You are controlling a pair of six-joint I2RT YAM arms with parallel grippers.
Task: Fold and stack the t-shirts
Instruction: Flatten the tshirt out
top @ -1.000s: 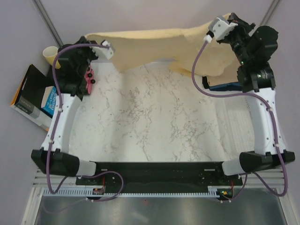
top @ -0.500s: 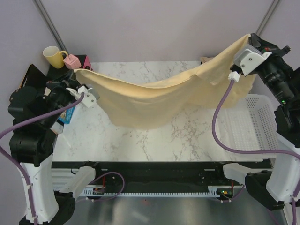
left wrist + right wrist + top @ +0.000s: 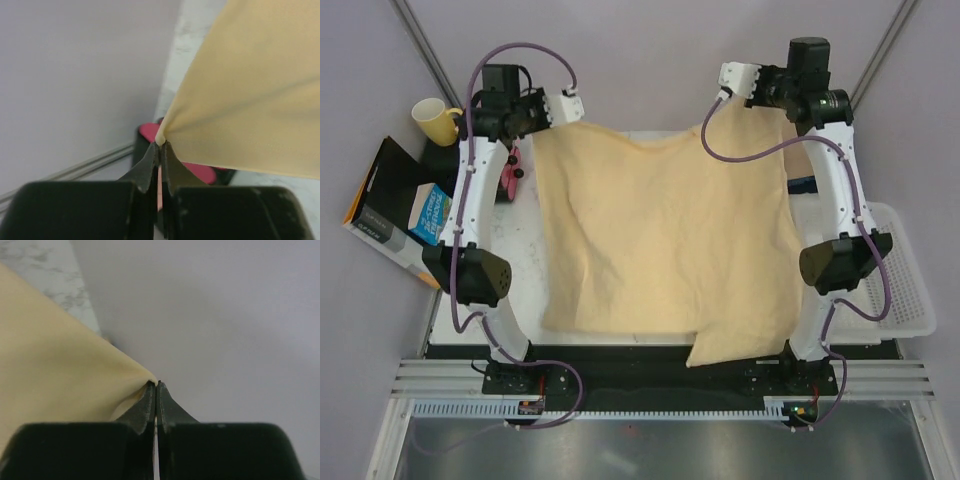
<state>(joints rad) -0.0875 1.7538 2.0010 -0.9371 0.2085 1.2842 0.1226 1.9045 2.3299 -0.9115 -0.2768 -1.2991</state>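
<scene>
A pale yellow-cream t-shirt (image 3: 660,240) hangs spread out above the marble table (image 3: 520,260), and its near edge reaches the table's front. Both arms stretch toward the far wall. My left gripper (image 3: 552,118) is shut on the shirt's far left corner. In the left wrist view the cloth (image 3: 250,95) fans out from the pinched tips of the left gripper (image 3: 161,144). My right gripper (image 3: 760,98) is shut on the far right corner. In the right wrist view that corner (image 3: 60,370) is bunched at the tips of the right gripper (image 3: 156,384). No other t-shirt shows clearly.
A yellow mug (image 3: 435,120) and a pink object (image 3: 510,168) stand at the far left. A black box (image 3: 380,205) and a blue carton (image 3: 428,212) lie beyond the left edge. A white mesh basket (image 3: 905,270) sits at the right, with a dark blue patch (image 3: 802,184) by the right arm.
Half a second ago the shirt hung in the air, sagging between the raised grippers. Both arms have since come down and the shirt now hangs spread out above the table.
</scene>
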